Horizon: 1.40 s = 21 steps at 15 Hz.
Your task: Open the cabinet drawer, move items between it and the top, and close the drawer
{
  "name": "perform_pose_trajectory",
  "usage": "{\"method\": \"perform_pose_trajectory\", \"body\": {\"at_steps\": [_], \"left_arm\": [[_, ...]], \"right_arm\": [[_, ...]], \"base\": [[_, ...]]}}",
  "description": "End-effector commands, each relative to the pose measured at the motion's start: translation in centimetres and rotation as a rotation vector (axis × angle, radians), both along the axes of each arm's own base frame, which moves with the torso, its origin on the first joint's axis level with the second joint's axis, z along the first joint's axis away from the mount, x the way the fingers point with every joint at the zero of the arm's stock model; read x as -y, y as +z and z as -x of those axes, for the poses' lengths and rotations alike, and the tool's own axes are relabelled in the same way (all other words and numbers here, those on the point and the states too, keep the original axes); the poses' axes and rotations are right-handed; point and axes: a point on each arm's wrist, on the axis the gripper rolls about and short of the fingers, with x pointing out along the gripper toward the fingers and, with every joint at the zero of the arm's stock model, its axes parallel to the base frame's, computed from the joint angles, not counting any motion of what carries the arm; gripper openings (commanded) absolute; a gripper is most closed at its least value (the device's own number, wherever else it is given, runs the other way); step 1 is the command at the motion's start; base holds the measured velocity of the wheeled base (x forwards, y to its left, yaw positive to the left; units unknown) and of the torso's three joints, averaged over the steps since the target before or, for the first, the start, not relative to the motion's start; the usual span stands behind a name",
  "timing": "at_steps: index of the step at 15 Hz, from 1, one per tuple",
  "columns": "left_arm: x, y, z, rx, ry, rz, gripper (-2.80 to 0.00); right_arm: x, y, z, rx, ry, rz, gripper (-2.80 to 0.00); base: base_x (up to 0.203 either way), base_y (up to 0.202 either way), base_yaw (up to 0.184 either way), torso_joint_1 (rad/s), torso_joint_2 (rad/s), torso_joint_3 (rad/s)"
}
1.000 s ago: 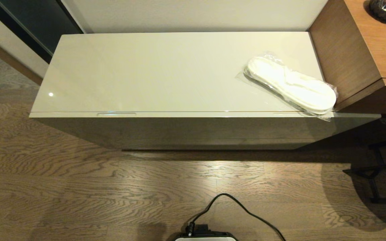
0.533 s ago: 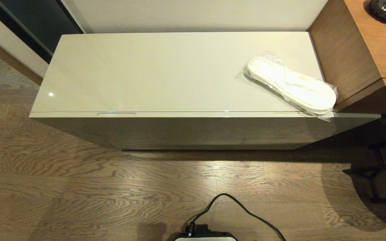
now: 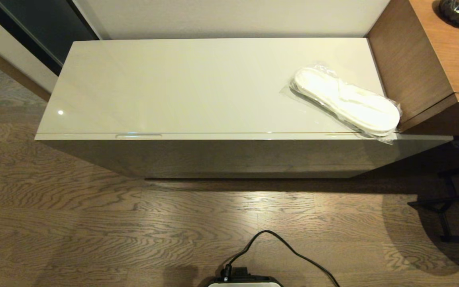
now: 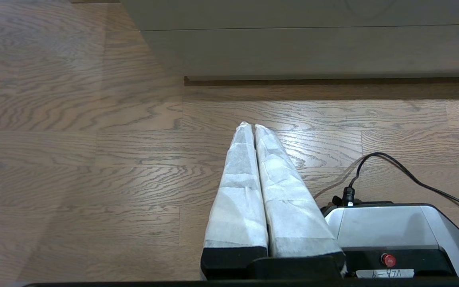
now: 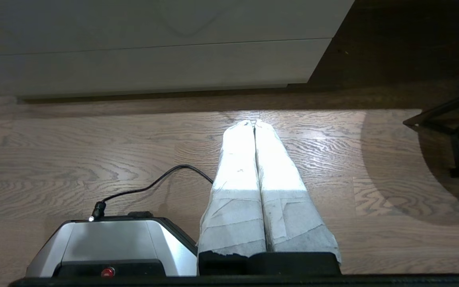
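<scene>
Wood-grain flooring fronts the long glossy beige cabinet (image 3: 229, 155), drawer shut. Plastic-sealed flat white slippers (image 3: 347, 100) overhang its surface (image 3: 173, 83) at the front right corner; pulling the drawer could knock them off. Left claw (image 4: 250, 126) and right claw (image 5: 254, 122) hang pressed together, low before it.

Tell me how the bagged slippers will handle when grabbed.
The slippers look flat and thin, so probably light and floppy. Their clear plastic bag is loose and glossy, so it may slip or crumple first. One end overhangs the cabinet top front edge, so a push could tip them off.

Warm dim light; a small glare dot on the glossy cream-beige cabinet top (image 3: 60, 112) at nine o'clock; sharp focus.
</scene>
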Motion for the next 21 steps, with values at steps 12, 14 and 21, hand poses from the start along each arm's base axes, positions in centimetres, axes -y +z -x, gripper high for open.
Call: {"method": "perform_pose_trajectory", "body": {"at_steps": [12,14,21], "left_arm": [[0.00,0.00,-0.01,-0.002,0.001,0.000,-2.80],[0.00,0.00,-0.01,-0.002,0.001,0.000,-2.80],[0.00,0.00,-0.01,-0.002,0.001,0.000,-2.80]], "right_arm": [[0.00,-0.09,-0.02,-0.003,0.002,0.000,-2.80],[0.00,-0.09,-0.02,-0.003,0.000,0.000,-2.80],[0.00,-0.09,-0.02,-0.003,0.000,0.000,-2.80]], "base": [[0.000,0.000,0.000,0.000,0.00,0.000],[0.000,0.000,0.000,0.000,0.00,0.000],[0.000,0.000,0.000,0.000,0.00,0.000]]}}
